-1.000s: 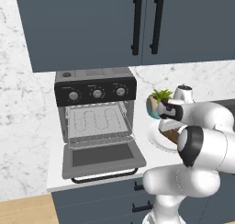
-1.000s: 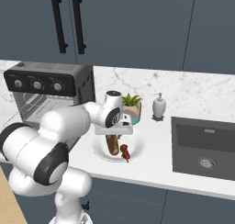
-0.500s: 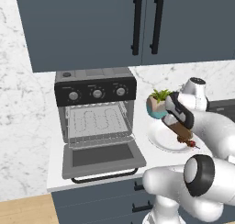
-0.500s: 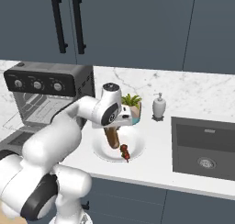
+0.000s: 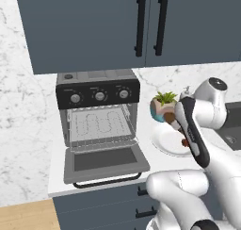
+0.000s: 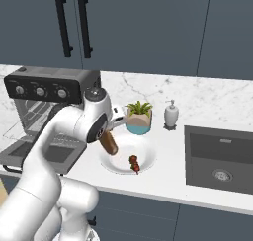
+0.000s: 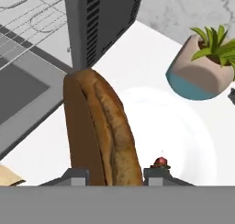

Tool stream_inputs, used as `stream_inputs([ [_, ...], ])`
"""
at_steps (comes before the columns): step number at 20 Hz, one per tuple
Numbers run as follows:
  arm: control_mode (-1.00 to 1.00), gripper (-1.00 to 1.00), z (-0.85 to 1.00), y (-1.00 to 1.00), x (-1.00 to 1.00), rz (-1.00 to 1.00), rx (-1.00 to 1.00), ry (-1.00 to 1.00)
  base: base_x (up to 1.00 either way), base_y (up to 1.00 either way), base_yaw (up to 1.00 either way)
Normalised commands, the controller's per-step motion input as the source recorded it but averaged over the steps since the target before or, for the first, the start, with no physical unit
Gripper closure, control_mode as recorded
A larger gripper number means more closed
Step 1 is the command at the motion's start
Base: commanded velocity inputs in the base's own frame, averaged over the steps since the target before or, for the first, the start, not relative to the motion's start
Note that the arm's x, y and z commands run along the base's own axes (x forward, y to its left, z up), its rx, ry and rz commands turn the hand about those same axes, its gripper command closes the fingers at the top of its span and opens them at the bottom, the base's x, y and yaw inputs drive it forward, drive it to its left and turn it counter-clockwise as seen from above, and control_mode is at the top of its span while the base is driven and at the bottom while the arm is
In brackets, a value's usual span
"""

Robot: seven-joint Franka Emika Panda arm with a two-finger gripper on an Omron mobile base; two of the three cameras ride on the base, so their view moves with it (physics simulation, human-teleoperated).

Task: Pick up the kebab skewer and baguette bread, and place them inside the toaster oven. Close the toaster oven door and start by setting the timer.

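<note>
2 dark fingertips [image 7: 75, 176] of the end effector [image 7: 114, 177] stand narrowly apart with the baguette bread [image 7: 103, 131] clamped between them, as the hand view shows. The brown loaf runs away from the end effector toward the corner of the toaster oven [image 7: 98, 16]. In the right base view the baguette bread [image 6: 108, 143] hangs tilted below the white wrist, lifted above the left part of the white plate [image 6: 148, 156]. The kebab skewer [image 6: 134, 163] lies on that plate, just to the right of the loaf and apart from it; in the hand view 1 red chunk of it [image 7: 160, 162] peeks beside the right fingertip, over the plate [image 7: 183, 136].

In the left base view the toaster oven [image 5: 96, 109] sits on the white bench [image 5: 56, 158] to the left of the plate [image 5: 164, 142], with 3 round knobs along its black top panel. The toaster oven door [image 5: 106, 164] is dropped open and lies roughly level in front of the cavity, black bar handle at its front edge. The wire rack [image 5: 99, 125] inside holds nothing.

Behind the plate stands a potted plant [image 6: 139, 118] in a beige and teal pot, and to its right a soap dispenser [image 6: 171, 115]. A dark sink [image 6: 220, 158] is set into the bench at the far right.
</note>
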Motion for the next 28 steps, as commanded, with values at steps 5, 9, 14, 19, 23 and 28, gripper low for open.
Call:
stream_inputs([
  [5, -1.00, 1.00, 0.59, 0.82, -0.56, 0.17, -0.13, -0.25, 0.00, 0.00, 0.00],
  [9, -1.00, 1.00, 0.64, 0.91, -0.52, 0.16, -0.12, -0.15, 0.00, 0.00, 0.00],
  [14, -1.00, 1.00, 0.60, 0.96, -0.30, 0.21, -0.12, -0.04, 0.00, 0.00, 0.00],
  [19, -1.00, 1.00, 0.35, 0.94, -0.21, 0.21, -0.13, -0.01, 0.00, 0.00, 0.00],
  [23, -1.00, 1.00, 0.01, 0.79, -0.16, 0.13, -0.19, -0.20, 0.00, 0.00, 0.00],
  [28, -1.00, 1.00, -0.20, 0.56, 0.00, 0.10, -0.20, -0.19, 0.00, 0.00, 0.00],
])
